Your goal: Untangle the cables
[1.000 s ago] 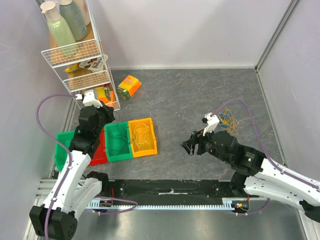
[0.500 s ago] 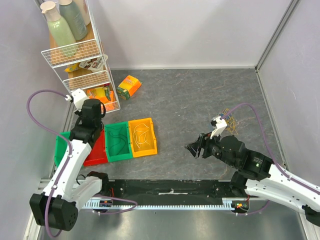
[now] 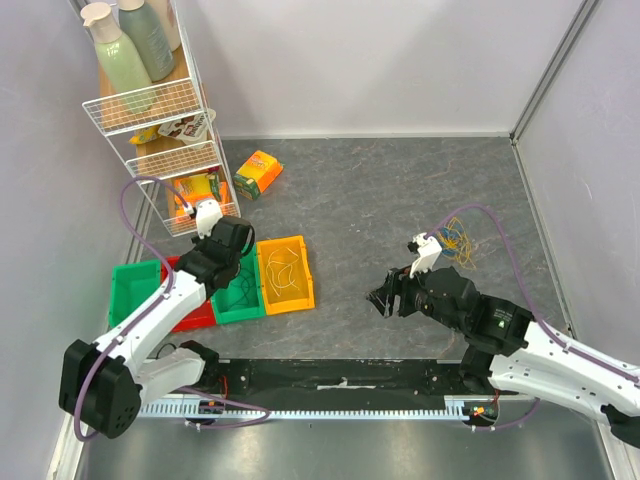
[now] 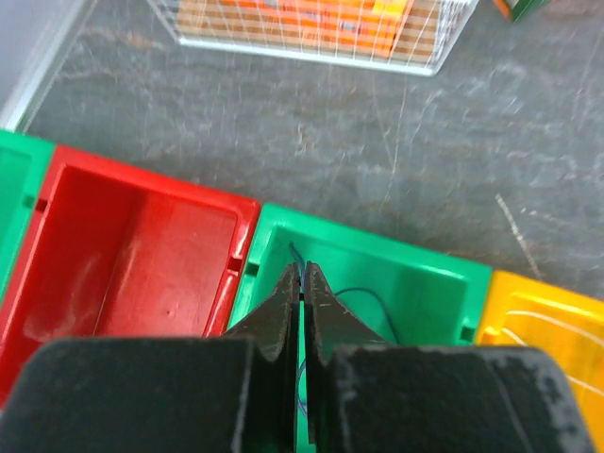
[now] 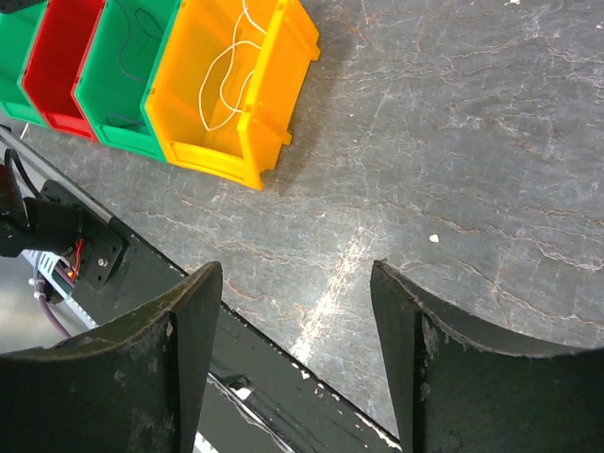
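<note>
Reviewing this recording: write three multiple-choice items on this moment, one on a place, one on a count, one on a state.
1. On which part of the grey tabletop does the tangled bunch of thin coloured cables lie? A left half; B right half; C dead centre.
2. How many plastic bins stand in the row? A two; B three; C four.
3. The right gripper is: A open, empty; B shut on a cable; C shut, empty.
Key: B, it lies by the right arm; C, green bin, red bin, second green bin, yellow bin; A, its jaws stand apart over bare table.
</note>
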Tool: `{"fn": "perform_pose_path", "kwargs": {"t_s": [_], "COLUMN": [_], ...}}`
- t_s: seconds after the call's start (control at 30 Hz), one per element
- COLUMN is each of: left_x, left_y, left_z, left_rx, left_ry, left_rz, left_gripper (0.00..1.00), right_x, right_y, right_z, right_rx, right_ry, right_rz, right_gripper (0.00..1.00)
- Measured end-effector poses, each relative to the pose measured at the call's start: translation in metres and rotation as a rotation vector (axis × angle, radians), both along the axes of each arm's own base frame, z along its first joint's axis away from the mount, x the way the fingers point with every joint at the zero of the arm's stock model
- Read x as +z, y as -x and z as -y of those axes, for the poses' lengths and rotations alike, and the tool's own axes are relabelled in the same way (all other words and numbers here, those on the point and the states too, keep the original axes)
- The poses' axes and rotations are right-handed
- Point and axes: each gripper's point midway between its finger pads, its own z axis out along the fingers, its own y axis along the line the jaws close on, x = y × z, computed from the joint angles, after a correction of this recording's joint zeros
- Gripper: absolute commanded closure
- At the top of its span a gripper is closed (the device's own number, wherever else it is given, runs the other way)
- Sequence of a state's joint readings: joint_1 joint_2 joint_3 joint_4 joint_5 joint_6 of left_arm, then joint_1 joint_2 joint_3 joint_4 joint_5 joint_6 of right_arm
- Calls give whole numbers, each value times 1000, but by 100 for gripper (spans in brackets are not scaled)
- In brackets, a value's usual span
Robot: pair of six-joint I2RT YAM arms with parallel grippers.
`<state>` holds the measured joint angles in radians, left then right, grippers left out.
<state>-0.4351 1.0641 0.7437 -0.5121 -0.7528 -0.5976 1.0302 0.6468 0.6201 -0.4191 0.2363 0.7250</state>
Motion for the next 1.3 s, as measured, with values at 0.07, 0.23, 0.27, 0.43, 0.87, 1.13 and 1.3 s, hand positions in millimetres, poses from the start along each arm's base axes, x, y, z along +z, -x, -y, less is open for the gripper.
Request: {"fn": "perform_pose_path", "kwargs": {"t_s": [0.07,0.23,0.27,0.43,0.87,1.13,1.3], "left_x": [-13,-36,-38,-45,54,99,67], "left_y": [7,16,17,21,47,34,7], "left_z": [1,14,18,32,45,72,121], "left_rx": [-4,-53,-66,-83,-151,-319,-508], "left_ry": [6,79,99,195,440,475,514], "left_rz": [-31,-92,-102,-127,89,124,-27], "left_gripper": [98,98,98,80,5,9,10], "right_x": [-1,4,6,16,-2,-37,-44], "right_y": [1,4,5,7,-5,-56,-101], "right_z": [-1,-1,-1,1,5,26,69], "right_rx": [9,19,20,18,-38,-222,-388], "right_ry": [3,-21,-30,-69,16,254,293], "right_rz": [-2,0,2,15,7,-37,-91], "right_gripper": [28,28,28,28,27,30,33]}}
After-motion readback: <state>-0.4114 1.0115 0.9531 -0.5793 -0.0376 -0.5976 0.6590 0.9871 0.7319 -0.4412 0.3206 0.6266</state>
